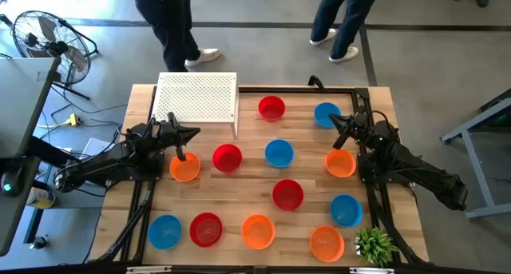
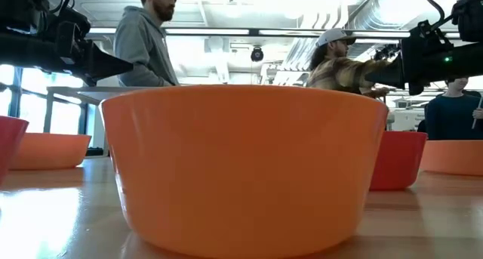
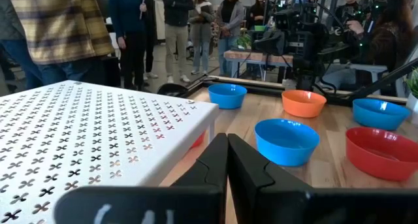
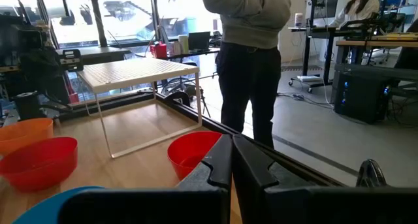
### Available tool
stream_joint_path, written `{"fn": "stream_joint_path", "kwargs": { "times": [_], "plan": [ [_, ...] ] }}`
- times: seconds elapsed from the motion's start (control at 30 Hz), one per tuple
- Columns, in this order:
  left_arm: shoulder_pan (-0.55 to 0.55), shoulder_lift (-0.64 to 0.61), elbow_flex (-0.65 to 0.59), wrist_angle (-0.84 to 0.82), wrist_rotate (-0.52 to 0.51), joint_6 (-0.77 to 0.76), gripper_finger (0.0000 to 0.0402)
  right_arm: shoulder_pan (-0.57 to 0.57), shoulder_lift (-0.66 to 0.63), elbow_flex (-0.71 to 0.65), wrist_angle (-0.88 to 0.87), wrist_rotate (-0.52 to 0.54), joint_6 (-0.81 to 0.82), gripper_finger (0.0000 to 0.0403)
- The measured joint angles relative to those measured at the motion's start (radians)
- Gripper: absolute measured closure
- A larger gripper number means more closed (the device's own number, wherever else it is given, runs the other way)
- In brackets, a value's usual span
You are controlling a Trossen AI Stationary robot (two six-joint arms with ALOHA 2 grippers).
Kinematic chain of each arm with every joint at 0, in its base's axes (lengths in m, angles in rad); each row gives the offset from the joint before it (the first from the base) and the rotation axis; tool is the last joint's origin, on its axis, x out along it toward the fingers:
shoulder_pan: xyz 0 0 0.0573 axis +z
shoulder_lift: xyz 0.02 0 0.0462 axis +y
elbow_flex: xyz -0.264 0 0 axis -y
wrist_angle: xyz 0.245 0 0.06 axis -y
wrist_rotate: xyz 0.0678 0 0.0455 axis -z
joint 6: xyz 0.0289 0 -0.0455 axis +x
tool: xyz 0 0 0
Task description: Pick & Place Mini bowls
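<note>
Wooden table (image 1: 247, 178) carries everything: the white perforated stand (image 1: 197, 98) sits toward eleven o'clock, and the mini bowls (image 1: 279, 152), red, blue and orange, lie scattered from the centre out to six, four and one o'clock, none held. The left gripper (image 1: 190, 133) hangs at nine o'clock, fingers pressed together on nothing, beside an orange bowl (image 1: 185, 167). The right gripper (image 1: 342, 123) hangs at two o'clock, likewise closed and empty. A small green plant (image 1: 375, 244) stands at five o'clock.
</note>
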Motion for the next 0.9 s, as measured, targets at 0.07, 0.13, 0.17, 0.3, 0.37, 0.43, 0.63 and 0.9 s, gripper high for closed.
{"fn": "stream_joint_path", "kwargs": {
  "times": [0.07,0.13,0.17,0.3,0.37,0.43,0.63,0.9],
  "plan": [
    [0.000,0.000,0.000,0.000,0.000,0.000,0.0401,0.000,0.000,0.000,0.000,0.000,0.000,0.0402],
    [0.000,0.000,0.000,0.000,0.000,0.000,0.0401,0.000,0.000,0.000,0.000,0.000,0.000,0.0402],
    [0.000,0.000,0.000,0.000,0.000,0.000,0.0401,0.000,0.000,0.000,0.000,0.000,0.000,0.0402],
    [0.000,0.000,0.000,0.000,0.000,0.000,0.0401,0.000,0.000,0.000,0.000,0.000,0.000,0.0402],
    [0.000,0.000,0.000,0.000,0.000,0.000,0.0401,0.000,0.000,0.000,0.000,0.000,0.000,0.0402],
    [0.000,0.000,0.000,0.000,0.000,0.000,0.0401,0.000,0.000,0.000,0.000,0.000,0.000,0.0402],
    [0.000,0.000,0.000,0.000,0.000,0.000,0.0401,0.000,0.000,0.000,0.000,0.000,0.000,0.0402],
    [0.000,0.000,0.000,0.000,0.000,0.000,0.0401,0.000,0.000,0.000,0.010,0.000,-0.024,0.0402]
  ]
}}
